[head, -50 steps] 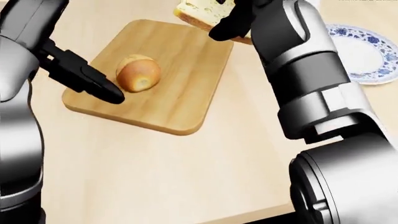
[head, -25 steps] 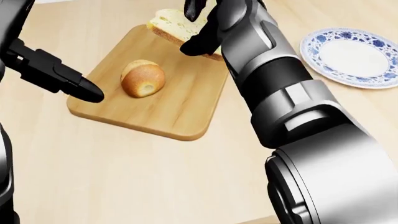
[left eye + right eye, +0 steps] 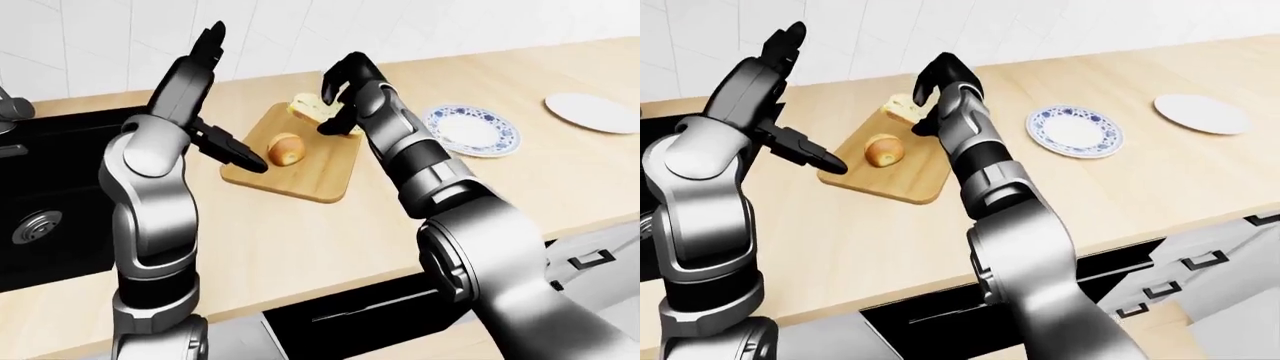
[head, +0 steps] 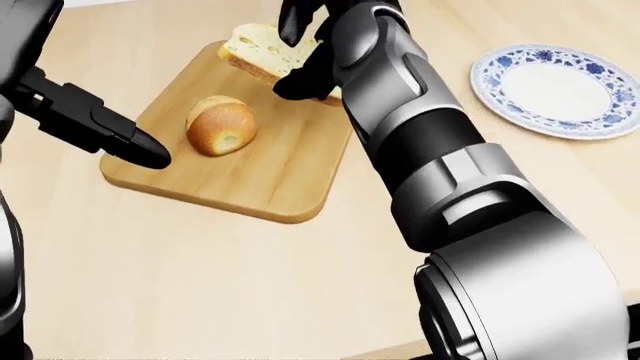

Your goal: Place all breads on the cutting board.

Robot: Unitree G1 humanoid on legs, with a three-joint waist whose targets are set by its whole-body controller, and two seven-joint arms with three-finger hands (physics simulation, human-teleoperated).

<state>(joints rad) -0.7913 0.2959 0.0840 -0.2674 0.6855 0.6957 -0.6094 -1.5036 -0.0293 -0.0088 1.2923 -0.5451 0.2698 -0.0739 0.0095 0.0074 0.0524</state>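
Glossy white arm shells; black joint bands; black, seemingly matte fingers (image 4: 125, 139).

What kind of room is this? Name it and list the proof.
Likely a kitchen: a black sink set into a wooden counter, white tiled wall above, plus a cutting board and plates.

A: Which items are obscured in the head view?

B: The right hand (image 4: 305, 45) covers the right end of the bread slice (image 4: 262, 46) at the cutting board's (image 4: 250, 176) far edge; its fingers grip the slice. The view's top edge crops the hand.

A: Anything else?

B: The left hand (image 4: 85, 116) is cropped at the left edge. The sink (image 3: 45, 199) is cropped in the left-eye view.
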